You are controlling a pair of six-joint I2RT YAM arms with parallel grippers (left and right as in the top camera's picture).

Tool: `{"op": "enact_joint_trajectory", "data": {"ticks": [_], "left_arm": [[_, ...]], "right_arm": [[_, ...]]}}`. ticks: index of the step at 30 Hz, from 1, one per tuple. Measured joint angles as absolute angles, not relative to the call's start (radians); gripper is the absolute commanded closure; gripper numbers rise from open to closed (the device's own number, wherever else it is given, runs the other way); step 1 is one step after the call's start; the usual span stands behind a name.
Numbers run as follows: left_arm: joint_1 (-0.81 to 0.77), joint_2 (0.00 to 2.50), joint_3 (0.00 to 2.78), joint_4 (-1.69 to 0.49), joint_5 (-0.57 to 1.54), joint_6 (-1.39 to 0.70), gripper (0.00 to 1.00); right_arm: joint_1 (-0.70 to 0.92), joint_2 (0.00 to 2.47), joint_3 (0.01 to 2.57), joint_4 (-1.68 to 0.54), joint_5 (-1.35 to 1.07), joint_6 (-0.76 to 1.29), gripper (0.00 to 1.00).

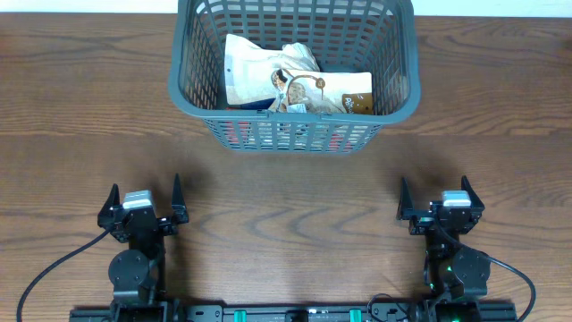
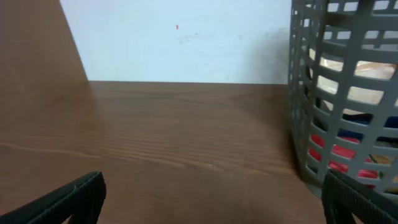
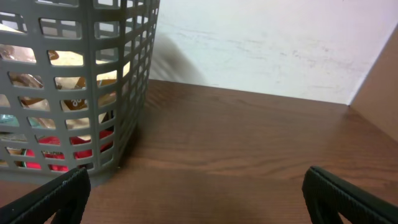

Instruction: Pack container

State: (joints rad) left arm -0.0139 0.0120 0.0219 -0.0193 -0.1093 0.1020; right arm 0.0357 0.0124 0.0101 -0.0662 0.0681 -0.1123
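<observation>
While the left tool (image 1: pixel 145 188) and right tool (image 1: pixel 434 186) stand open and empty, the far container (image 1: pixel 295 134) holds packets (image 1: pixel 286 85); packing appears complete.

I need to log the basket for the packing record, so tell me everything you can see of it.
The basket is dark grey, plastic by the look, rectangular with rounded corners, a thick rim and slotted lattice walls. It stands upright on the wooden table at its far side, its far rim cut off in the overhead view. Inside lie white pouches, with something red showing low through the slots. Nothing else touches it.
</observation>
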Motion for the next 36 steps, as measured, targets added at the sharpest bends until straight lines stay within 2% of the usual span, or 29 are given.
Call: {"op": "enact_joint_trajectory", "data": {"ticks": [9, 36], "left_arm": [[-0.068, 0.012, 0.022, -0.021, -0.107, 0.101, 0.01], [-0.067, 0.012, 0.026, -0.033, -0.033, 0.105, 0.01]], "right_arm": [[0.036, 0.012, 0.010, -0.066, 0.068, -0.112, 0.01], [0.036, 0.012, 0.010, -0.066, 0.068, -0.112, 0.01]]}}
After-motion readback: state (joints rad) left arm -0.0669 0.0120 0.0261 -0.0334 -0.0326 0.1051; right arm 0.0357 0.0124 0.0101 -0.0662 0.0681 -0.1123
